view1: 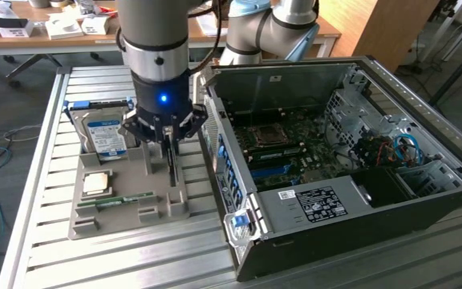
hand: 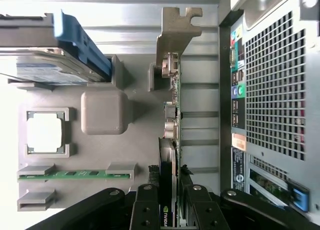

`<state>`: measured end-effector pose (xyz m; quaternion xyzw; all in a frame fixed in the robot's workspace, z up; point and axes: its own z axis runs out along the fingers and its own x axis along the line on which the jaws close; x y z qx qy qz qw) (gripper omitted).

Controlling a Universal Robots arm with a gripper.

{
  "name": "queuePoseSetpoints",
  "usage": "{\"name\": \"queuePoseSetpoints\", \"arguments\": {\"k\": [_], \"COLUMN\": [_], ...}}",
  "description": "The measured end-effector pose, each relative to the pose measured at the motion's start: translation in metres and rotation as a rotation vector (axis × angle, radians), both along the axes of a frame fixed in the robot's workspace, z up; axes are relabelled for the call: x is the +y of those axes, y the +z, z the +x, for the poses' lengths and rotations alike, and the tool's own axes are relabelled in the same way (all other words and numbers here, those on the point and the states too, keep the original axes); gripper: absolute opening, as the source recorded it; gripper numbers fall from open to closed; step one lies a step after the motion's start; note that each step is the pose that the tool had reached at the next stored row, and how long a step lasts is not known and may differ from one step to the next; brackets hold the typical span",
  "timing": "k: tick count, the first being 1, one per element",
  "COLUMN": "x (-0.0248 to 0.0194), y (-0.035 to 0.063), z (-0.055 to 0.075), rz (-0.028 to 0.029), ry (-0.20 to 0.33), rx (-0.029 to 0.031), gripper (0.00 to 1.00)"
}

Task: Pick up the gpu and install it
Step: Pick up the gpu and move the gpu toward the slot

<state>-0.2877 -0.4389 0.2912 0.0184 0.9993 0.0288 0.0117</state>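
**Inspector:** State of the hand?

**Assistant:** The hand [view1: 169, 153] hangs straight down over the grey tray [view1: 127, 220]. Its fingers [hand: 147, 207] stand one on each side of the gpu [hand: 172, 115], and the pads look pressed against both faces. Recorded as clamped on the gpu.

**Inspector:** Where is the gpu?

**Assistant:** It hangs on edge from the fingers over the tray, along the side nearest the case [view1: 295, 78]. Its lower edge is clear of its slot. In the wrist view its metal bracket [hand: 176, 35] is at the end away from the fingers.

**Inspector:** Other items in the tray?

**Assistant:** There are three. A drive [view1: 105, 135] with a blue-white label stands upright at the far end. A square chip [view1: 96, 180] lies flat in its recess. A green memory stick [view1: 127, 198] lies in a slot near the chip. All three are apart from the hand.

**Inspector:** And the case?

**Assistant:** It lies on its side on the slatted metal worktop [view1: 46, 259], just beside the tray on the exterior view's right. The open face is up and the board [view1: 287, 150] is exposed.
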Motion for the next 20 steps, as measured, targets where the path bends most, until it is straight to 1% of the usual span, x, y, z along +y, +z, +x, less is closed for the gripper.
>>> {"name": "queuePoseSetpoints", "arguments": {"k": [14,20], "x": [0.0,0.0], "y": [0.0453,0.0673], "z": [0.0,0.0], "rz": [0.0,0.0], "ry": [0.0,0.0], "rx": [0.0,0.0001], "gripper": [0.26,0.26]}}
